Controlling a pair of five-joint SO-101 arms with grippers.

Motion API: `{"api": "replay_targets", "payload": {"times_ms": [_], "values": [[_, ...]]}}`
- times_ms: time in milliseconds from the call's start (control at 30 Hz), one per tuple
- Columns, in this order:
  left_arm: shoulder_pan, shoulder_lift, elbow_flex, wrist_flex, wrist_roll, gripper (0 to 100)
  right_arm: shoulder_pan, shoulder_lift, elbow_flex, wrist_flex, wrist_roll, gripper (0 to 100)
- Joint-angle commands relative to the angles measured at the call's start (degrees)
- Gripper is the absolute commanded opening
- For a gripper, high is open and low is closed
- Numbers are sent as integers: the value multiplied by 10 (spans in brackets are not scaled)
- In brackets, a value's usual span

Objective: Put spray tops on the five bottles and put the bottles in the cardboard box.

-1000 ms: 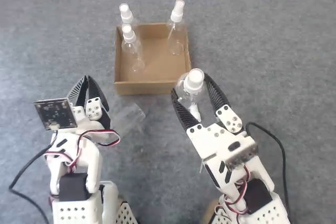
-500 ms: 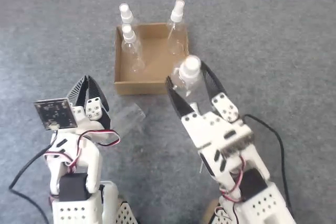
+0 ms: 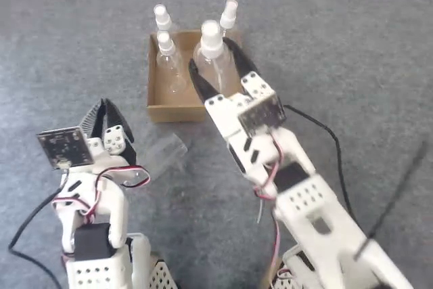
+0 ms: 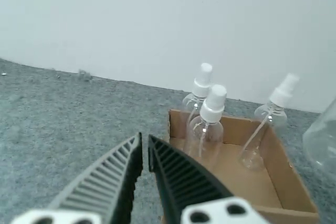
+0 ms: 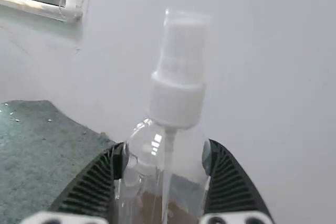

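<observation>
My right gripper (image 3: 215, 67) is shut on a clear bottle (image 3: 208, 55) with a white spray top (image 5: 178, 77) and holds it upright above the cardboard box (image 3: 177, 112). Its dark fingers (image 5: 97, 182) clasp the bottle's body on both sides. One topped bottle (image 3: 168, 60) stands inside the box at the left. Another (image 3: 161, 18) stands at the far left corner, and a third (image 3: 228, 17) leans at the far right corner. A clear bottle without a top (image 3: 166, 150) lies on the carpet in front of the box. My left gripper (image 3: 103, 105) is shut and empty beside that bottle.
Grey carpet (image 3: 352, 65) covers the table, with open room to the right of the box and to the far left. A black cable (image 3: 335, 147) trails beside the right arm. A white wall (image 4: 157, 19) rises behind the box.
My right arm has carried the topped bottle forward, from in front of the box to above it. The left gripper has shifted slightly left.
</observation>
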Motion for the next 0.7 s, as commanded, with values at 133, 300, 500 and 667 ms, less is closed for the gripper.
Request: {"api": "replay_targets", "payload": {"times_ms": [133, 300, 500, 667], "values": [[-23, -8, -11, -20, 7, 13, 36, 190, -105, -141, 3, 10], [-23, -8, -10, -20, 6, 13, 36, 288, -143, -201, 3, 10], [-23, -8, -9, -20, 6, 13, 48, 381, -173, -282, 3, 10], [-23, -8, -11, -20, 6, 13, 48, 449, -193, -310, 3, 10]]}}
